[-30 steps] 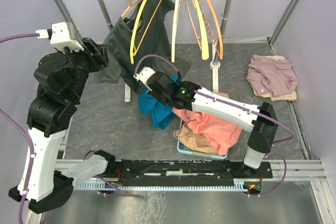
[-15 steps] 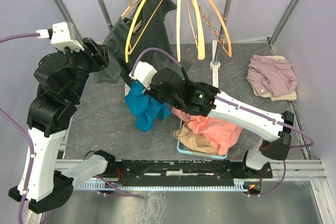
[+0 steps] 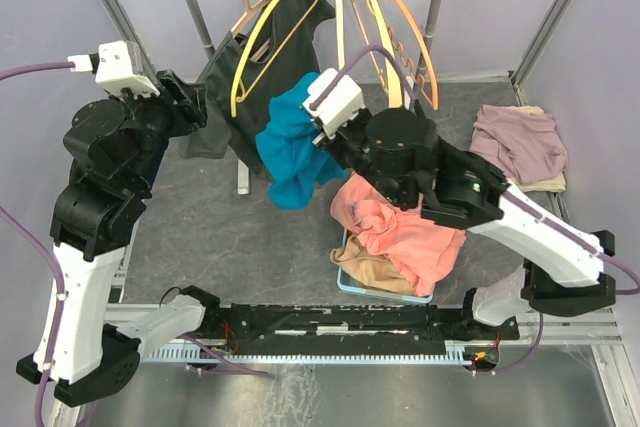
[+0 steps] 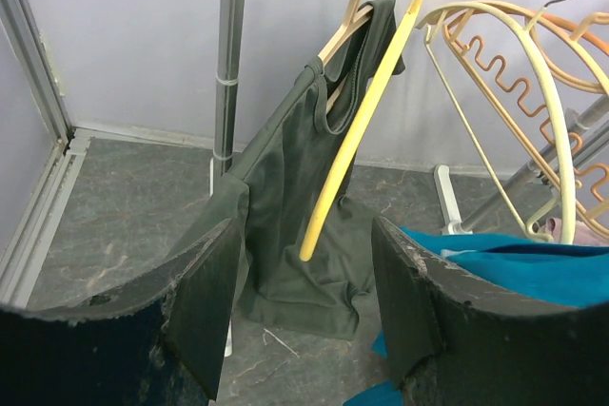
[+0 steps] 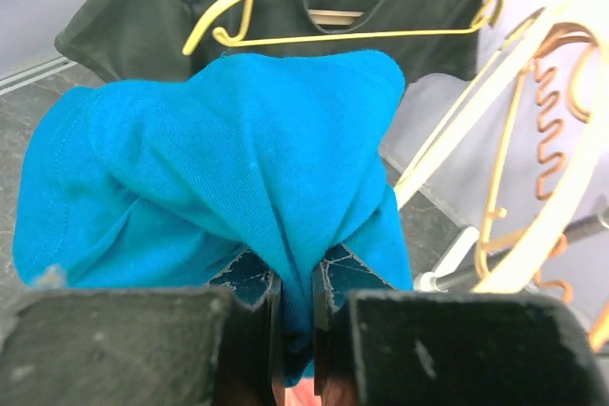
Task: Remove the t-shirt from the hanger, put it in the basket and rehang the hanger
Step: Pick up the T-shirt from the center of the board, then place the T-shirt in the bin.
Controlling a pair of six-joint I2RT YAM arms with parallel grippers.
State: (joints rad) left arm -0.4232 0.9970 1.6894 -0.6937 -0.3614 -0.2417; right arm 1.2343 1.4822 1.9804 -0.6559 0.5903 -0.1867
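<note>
Black-and-white arms, purple cables.

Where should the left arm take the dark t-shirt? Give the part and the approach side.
Probably the near sleeve of the dark t-shirt, approached from the left arm's own side, where the open left gripper faces it. That cloth hangs loose below the wooden hanger, while the yellow hanger crosses the chest and would get in the fingers' way.
</note>
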